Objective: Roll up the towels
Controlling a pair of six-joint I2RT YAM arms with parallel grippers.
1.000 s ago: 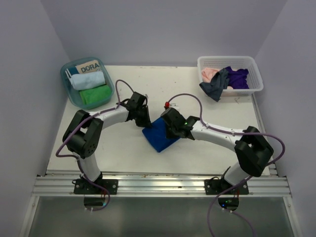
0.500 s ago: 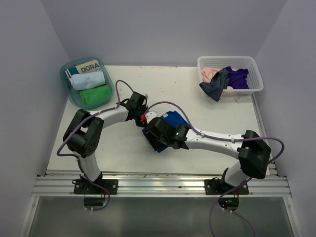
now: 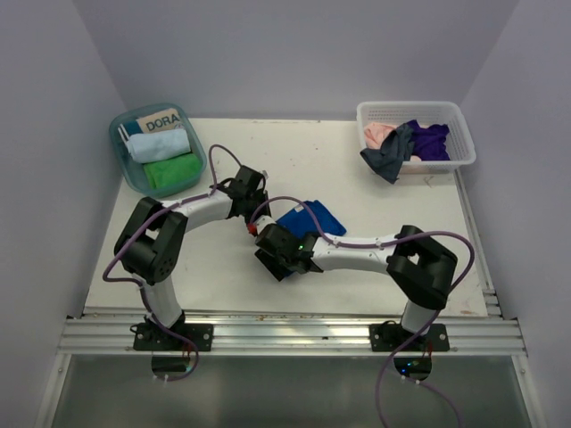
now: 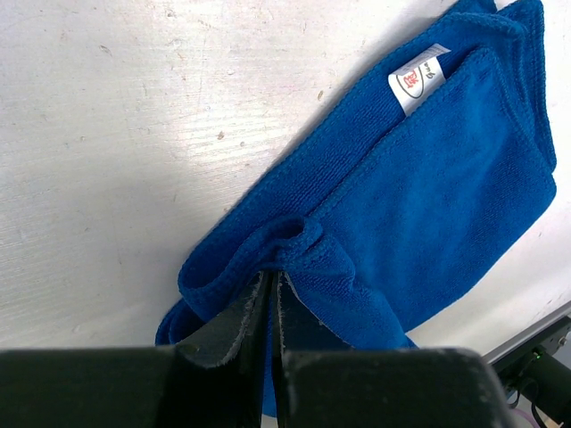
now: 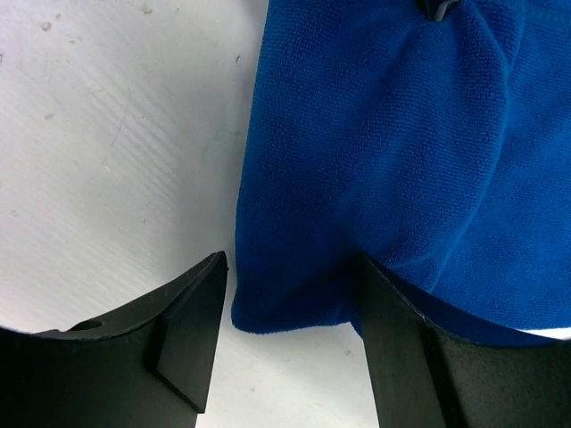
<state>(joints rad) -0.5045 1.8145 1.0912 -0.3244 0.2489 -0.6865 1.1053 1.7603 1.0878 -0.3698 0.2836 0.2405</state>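
Currently the royal blue terry towel (image 3: 312, 217) is lying folded near the middle of the white table (image 3: 223, 276), its small white tag (image 4: 417, 78) showing on the upper layer; the left gripper (image 4: 272, 283) is pinching a raised fold at the towel's edge, its jaws clamped together on the cloth; the right gripper (image 5: 290, 263) is hovering over a corner of the same towel with its fingers (image 5: 192, 321) spread apart, grasping nothing, the corner lying between them. At the far left a round teal plastic tub (image 3: 119, 134) is holding a rolled light blue towel (image 3: 159, 145) and a rolled green towel (image 3: 171, 169); at the far right a white slotted plastic basket (image 3: 415, 109) is holding a loose pink cloth (image 3: 378, 134), a grey cloth (image 3: 388, 160) and a purple cloth (image 3: 432, 138).
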